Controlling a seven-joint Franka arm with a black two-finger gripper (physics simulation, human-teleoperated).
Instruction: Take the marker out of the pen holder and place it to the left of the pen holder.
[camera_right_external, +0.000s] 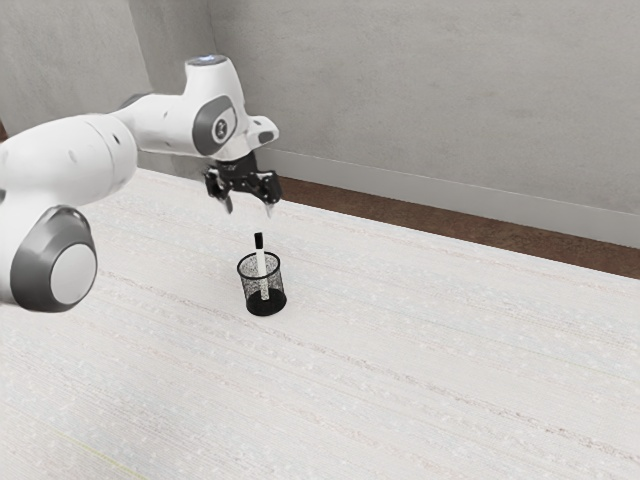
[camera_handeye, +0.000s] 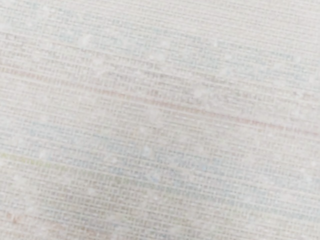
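Observation:
The black gripper (camera_right_external: 249, 207) hangs open above the table, its two fingers spread with nothing between them. Below it in the exterior view stands a black mesh pen holder (camera_right_external: 249, 288), upright on the table. A white marker (camera_right_external: 262, 265) with a black cap at its upper end stands nearly upright inside the holder, its top sticking out above the rim. The gripper is apart from both, higher than the marker's cap.
The pale, streaked tabletop (camera_right_external: 420, 370) carries the pen holder, and its weave appears in the wrist view as a striped surface (camera_handeye: 160, 150). Beyond the table's far edge are a brown floor strip (camera_right_external: 400, 215) and a grey wall (camera_right_external: 430, 100).

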